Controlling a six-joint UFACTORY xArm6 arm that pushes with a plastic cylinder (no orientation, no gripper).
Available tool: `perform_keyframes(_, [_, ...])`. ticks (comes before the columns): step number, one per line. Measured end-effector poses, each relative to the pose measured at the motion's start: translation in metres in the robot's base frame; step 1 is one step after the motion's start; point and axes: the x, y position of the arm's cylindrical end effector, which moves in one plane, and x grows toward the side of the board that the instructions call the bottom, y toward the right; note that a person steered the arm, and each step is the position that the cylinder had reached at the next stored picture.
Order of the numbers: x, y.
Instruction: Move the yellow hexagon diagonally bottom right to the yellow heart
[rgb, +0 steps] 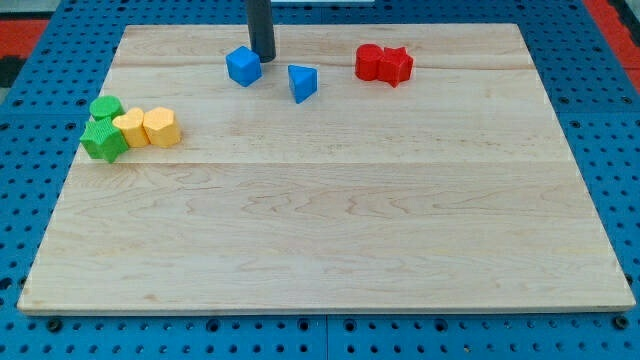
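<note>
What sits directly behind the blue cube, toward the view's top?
My tip stands just behind the blue cube, at its upper right. Whether they touch cannot be told; the cube hides no other block.

Single raised view from the wooden board's near edge, tilted down across its whole top.

Pale wooden board carries green, yellow, blue, red blocks

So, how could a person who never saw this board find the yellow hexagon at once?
Look at the light wooden board and go to its edge at the view's left, where four small blocks cluster. The yellow hexagon block is the one farthest toward the view's right, touching the yellow heart block; the two green blocks lie beyond that.
</note>
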Motion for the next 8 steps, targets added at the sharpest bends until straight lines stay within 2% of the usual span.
perform_keyframes(2, [0.011,0.002])
perform_keyframes(3, [0.041,0.070])
perform_keyframes(4, [0.060,0.074])
perform_keyframes(5, [0.014,0.061])
perform_keyframes(6, [-0.013,-0.006])
perform_keyframes(7, [0.006,-0.078])
perform_keyframes(8, [0.045,-0.021])
